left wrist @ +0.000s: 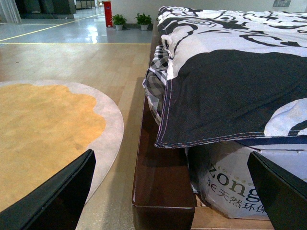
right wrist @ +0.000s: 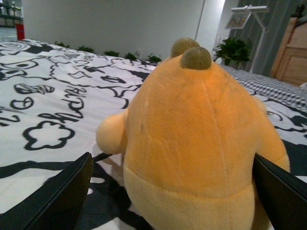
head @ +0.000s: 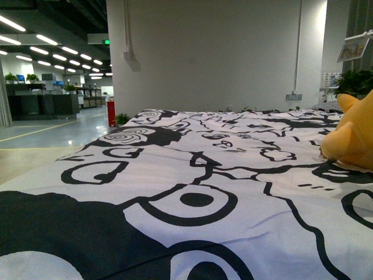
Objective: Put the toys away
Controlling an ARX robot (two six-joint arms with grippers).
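Big open office-type hall with a bed parked in it. A black-and-white cartoon duvet (head: 192, 169) fills most of the front view, with a white wall (head: 204, 52) behind it. Only 1 toy is on show: the orange-yellow plush (head: 351, 137), sitting on the duvet at the right edge of the front view, about mid-height and partly cut off by the frame.

Right gripper (right wrist: 171, 158) is spread wide, its 2 fingers (right wrist: 53, 196) either side of the plush's back and the body in the gap. I can't see either finger pressing into the fabric, so I'd call it lined up for a grab, not holding. Coming at the round body makes sense to me, since it's the fattest soft bit to squeeze.

Left gripper (left wrist: 170, 155) is spread wide too, with nothing in it. It hangs low beside the bed, facing the duvet's hem, the wooden bed frame (left wrist: 158, 187) and a round rug (left wrist: 48, 129) on the floor. My guess is it's parked out of the way.

Room-wise, the duvet left of the plush in the front view is bare, so lifting looks easy. No box or bin for toys shows anywhere, so I can't tell where it goes.
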